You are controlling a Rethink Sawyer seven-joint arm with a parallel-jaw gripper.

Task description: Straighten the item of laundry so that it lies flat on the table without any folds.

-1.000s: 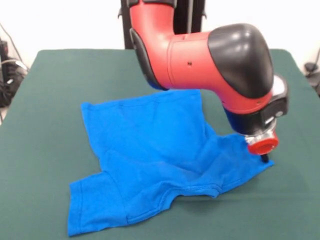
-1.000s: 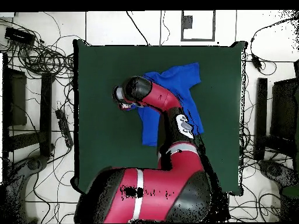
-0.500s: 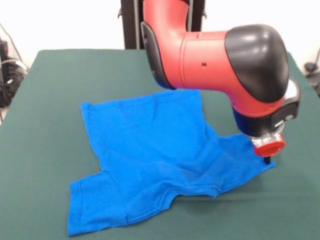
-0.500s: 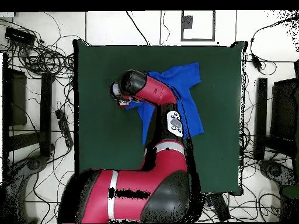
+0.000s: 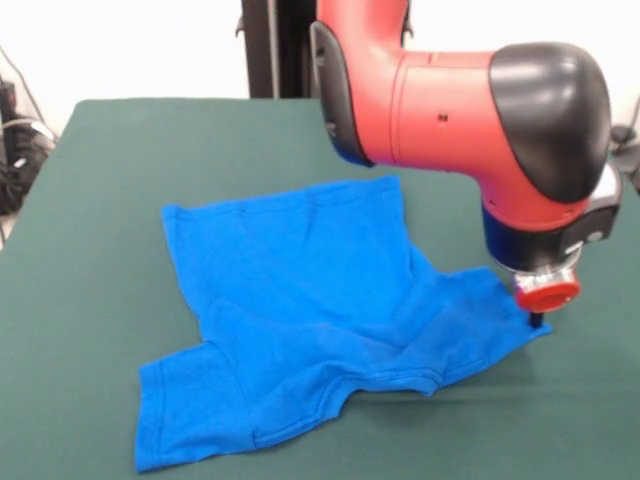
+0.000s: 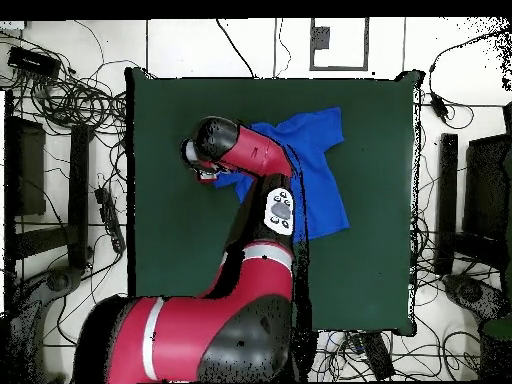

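Note:
The item of laundry (image 5: pixel 310 300) is a royal-blue T-shirt spread on the green table (image 5: pixel 110 170), with creases around its middle and one sleeve spread flat at the near left. My gripper (image 5: pixel 535 320) shows as a single narrow black tip under a red ring. It is down on the outer edge of the shirt's right sleeve and open. In the overhead view the arm covers much of the shirt (image 6: pixel 320 150), and the gripper (image 6: pixel 206 173) sits at the shirt's left tip above the table (image 6: pixel 180 250).
Cables and dark equipment (image 6: pixel 60 90) lie on the floor around the table. The arm's big red and black elbow (image 5: pixel 480 120) hangs over the table's right half in the front view.
The arm's elbow has swung to the right in the front view. The gripper has shifted slightly right. The shirt has stayed put.

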